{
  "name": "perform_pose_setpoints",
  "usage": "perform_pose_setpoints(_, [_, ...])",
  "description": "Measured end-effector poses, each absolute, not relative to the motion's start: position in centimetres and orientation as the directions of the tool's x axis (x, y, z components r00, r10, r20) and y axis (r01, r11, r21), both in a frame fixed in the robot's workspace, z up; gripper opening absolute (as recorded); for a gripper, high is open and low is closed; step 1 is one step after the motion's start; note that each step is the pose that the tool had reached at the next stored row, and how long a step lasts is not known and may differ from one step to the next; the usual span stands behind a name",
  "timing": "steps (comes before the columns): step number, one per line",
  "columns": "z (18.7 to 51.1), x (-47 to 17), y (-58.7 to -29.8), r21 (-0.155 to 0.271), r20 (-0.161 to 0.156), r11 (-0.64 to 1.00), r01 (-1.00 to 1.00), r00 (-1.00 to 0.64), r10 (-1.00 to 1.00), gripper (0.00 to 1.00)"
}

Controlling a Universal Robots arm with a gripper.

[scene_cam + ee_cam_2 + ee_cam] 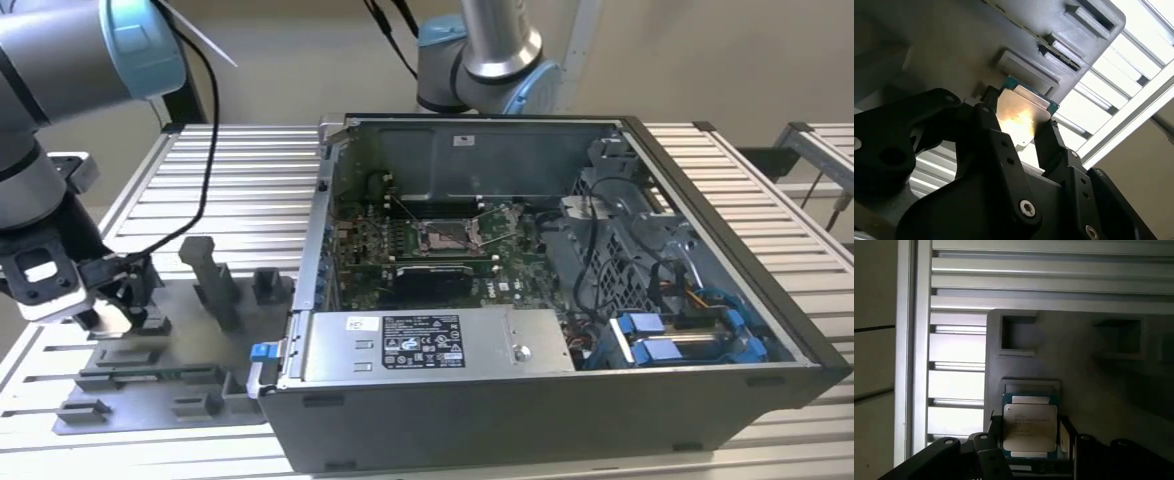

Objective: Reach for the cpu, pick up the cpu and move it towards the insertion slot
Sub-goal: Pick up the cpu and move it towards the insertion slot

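My gripper (pixel 118 305) sits over the grey fixture plate (pixel 147 400) at the exterior view's left, 2 fingers (pixel 1051 145) clamped on opposite edges of the cpu (pixel 1030 427) at its recess, and I judge this lift wants a straight, level pull, the insertion slot (pixel 445 236) lying well apart.

A silvery cpu (pixel 1030 427) edged in green, a plain grey fixture plate (pixel 1094 370), a pale silver table (pixel 954 365) striped with slats.

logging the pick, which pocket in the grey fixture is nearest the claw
The shallow pocket beside the cpu in the claw; both square pockets sit farther off.
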State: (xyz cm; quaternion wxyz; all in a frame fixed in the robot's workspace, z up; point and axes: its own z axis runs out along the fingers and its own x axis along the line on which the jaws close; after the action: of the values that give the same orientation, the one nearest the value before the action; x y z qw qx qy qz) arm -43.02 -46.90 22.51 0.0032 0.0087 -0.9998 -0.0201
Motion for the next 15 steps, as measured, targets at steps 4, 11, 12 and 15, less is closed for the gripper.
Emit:
perform_pose_setpoints(4, [23.1,-43.0,-46.9,0.040,0.006,0.999,-0.017,-1.000,-0.018,0.00])
perform_pose_setpoints(11, [24.5,-43.0,-46.9,0.040,0.006,0.999,-0.017,-1.000,-0.017,0.00])
perform_pose_setpoints(12, [24.5,-43.0,-46.9,0.040,0.006,0.999,-0.017,-1.000,-0.017,0.00])
perform_pose_setpoints(15, [24.5,-43.0,-46.9,0.040,0.006,0.999,-0.017,-1.000,-0.017,0.00])
